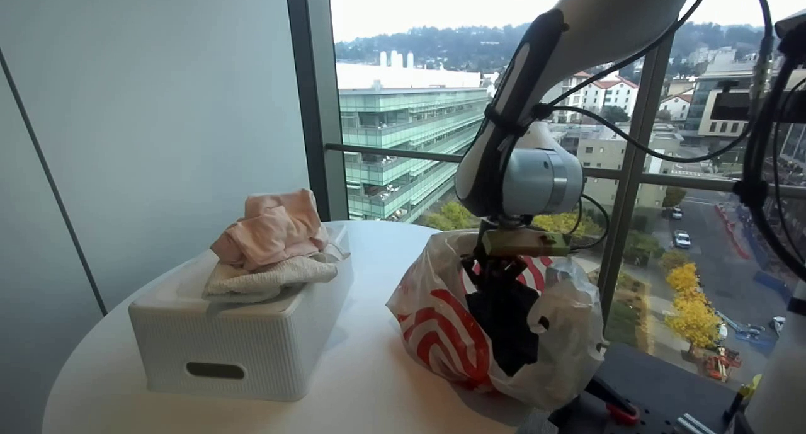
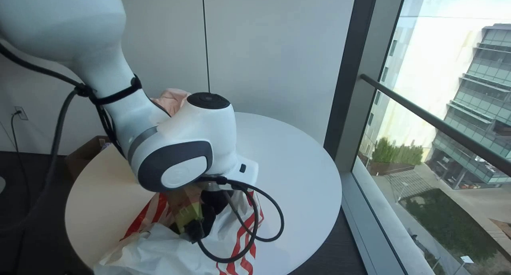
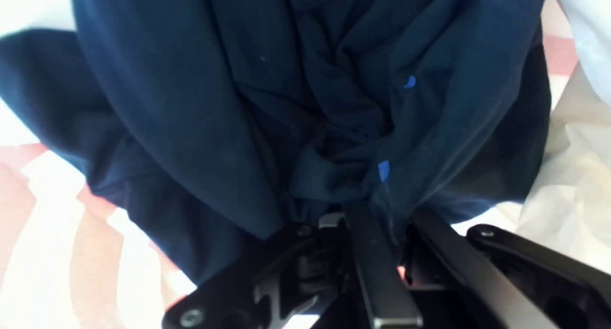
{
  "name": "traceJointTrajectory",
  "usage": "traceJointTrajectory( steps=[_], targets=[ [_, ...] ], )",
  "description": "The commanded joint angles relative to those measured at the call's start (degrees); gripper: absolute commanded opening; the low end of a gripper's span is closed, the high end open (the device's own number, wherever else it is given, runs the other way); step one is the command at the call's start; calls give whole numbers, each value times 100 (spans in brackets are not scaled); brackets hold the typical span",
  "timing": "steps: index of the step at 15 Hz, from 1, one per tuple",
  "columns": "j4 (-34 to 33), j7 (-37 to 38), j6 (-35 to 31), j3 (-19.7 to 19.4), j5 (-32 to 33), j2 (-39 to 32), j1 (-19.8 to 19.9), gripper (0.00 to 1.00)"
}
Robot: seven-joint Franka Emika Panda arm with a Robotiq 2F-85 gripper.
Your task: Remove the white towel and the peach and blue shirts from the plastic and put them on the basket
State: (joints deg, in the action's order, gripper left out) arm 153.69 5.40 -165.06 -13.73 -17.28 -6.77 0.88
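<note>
On the near part of a round white table [image 2: 287, 167] stands the plastic bag [image 1: 441, 339], its mouth spread; there the pincer [image 3: 391, 214], jaws almost together, clenches a gathered fold of the blue shirt [image 3: 267, 80]. Farther across, apart from the bag, the basket [image 1: 220, 336] bears the white towel [image 1: 296, 276] on its top, the peach shirt [image 1: 271, 232] heaped over it. Past the table come a brown box [image 2: 79, 158] on the floor [image 2: 40, 243], a pale wall [image 2: 271, 59] and a tall window [image 1: 409, 188].
</note>
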Motion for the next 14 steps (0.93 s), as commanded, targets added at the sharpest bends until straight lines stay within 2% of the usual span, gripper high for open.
traceJointTrajectory(
  steps=[1, 2, 6, 8, 11, 12, 14],
  targets=[
    [292, 1265, 1107, -487, 1577, 1018, -493, 15],
    [313, 1320, 1094, -83, 1840, 1249, -177, 16],
    [353, 2033, 1316, 629, 2510, 2170, 135, 15],
    [525, 2272, 1082, 1070, 2869, 2731, 369, 15],
    [629, 2371, 854, 1651, 2952, 3359, 593, 14],
    [363, 2430, 831, 1861, 2957, 3326, 695, 14],
    [358, 2605, 605, 2290, 3000, 3642, 927, 13]
  ],
)
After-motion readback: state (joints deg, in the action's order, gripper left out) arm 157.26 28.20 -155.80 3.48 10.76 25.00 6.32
